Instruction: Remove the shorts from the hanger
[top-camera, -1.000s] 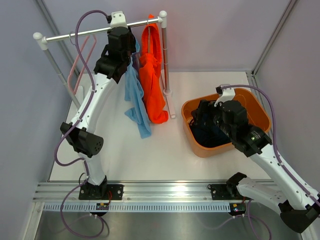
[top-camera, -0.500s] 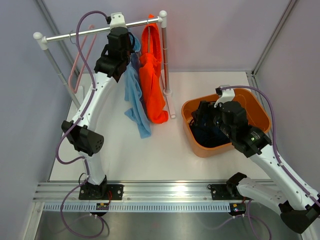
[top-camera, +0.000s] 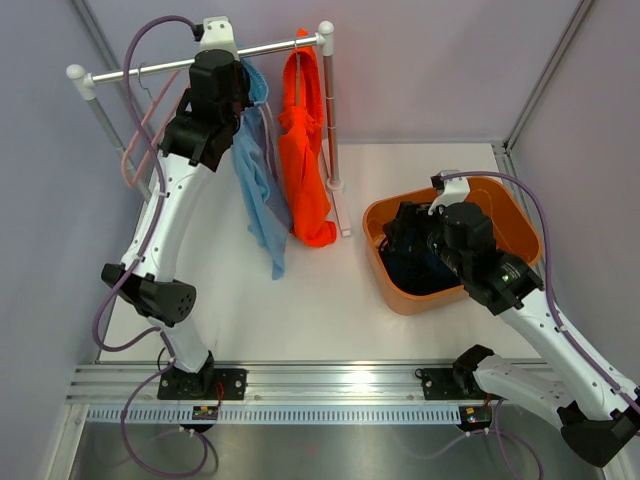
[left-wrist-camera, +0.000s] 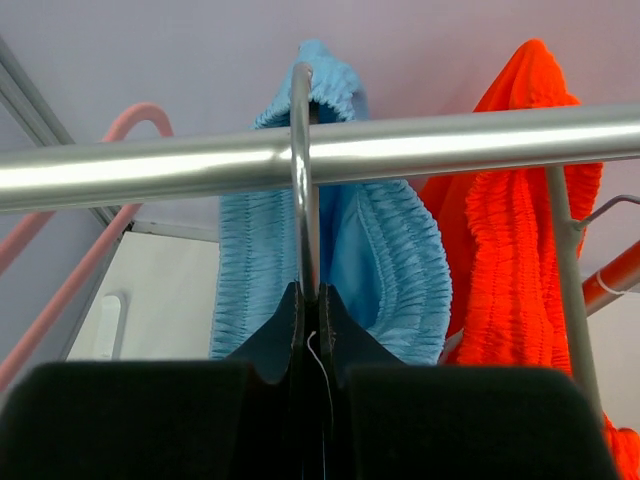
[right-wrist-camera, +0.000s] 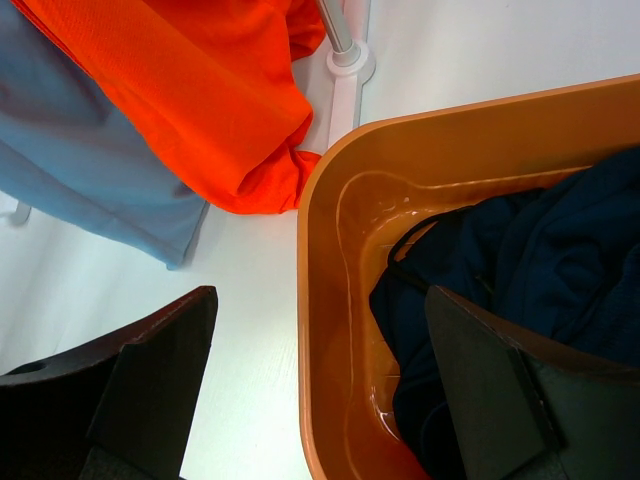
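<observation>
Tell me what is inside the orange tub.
Dark navy shorts lie bunched inside the orange tub; part of its floor shows bare. Anything beneath the fabric is hidden.

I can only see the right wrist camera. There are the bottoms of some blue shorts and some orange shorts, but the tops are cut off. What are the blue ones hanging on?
Observer: The blue shorts hang from a metal hanger hook that loops over a silver rail.
Operator: Is the other arm doing anything up there?
Observer: Yes. The left fingers are shut on the hanger hook, just below the rail.
</observation>
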